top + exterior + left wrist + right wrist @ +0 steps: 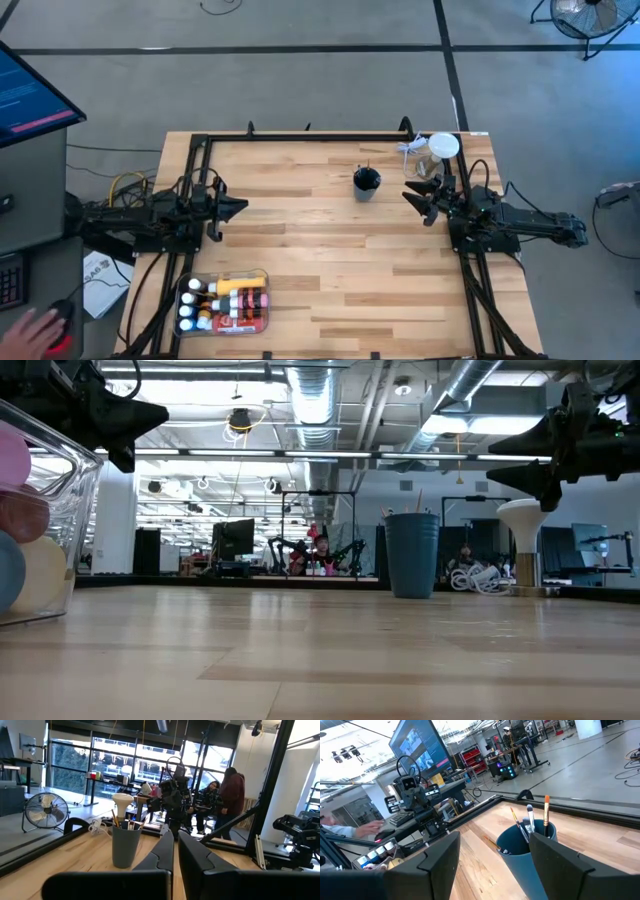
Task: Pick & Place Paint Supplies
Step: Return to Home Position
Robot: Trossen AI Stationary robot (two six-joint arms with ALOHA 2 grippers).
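The paint tubes and bottles (228, 299) (yellow, red and several white-capped ones) lie in a clear tray (262, 275) near the table's front left. Thin brushes (529, 822) stand in a blue cup (366, 183) at the far middle, bristles up. My left gripper (238, 207) hovers shut and level over the table's left side, far from both. My right gripper (414, 196) hovers open at the right, level, just right of the cup, which shows between its fingers (440, 857) in the right wrist view without touching them.
A small lamp with a wide white bulb (441, 150) and a coil of white cord (412, 148) stand at the far right corner. A dark frame (300, 137) runs along the table's far edge. A person's hand (35, 326) rests off the table's near left.
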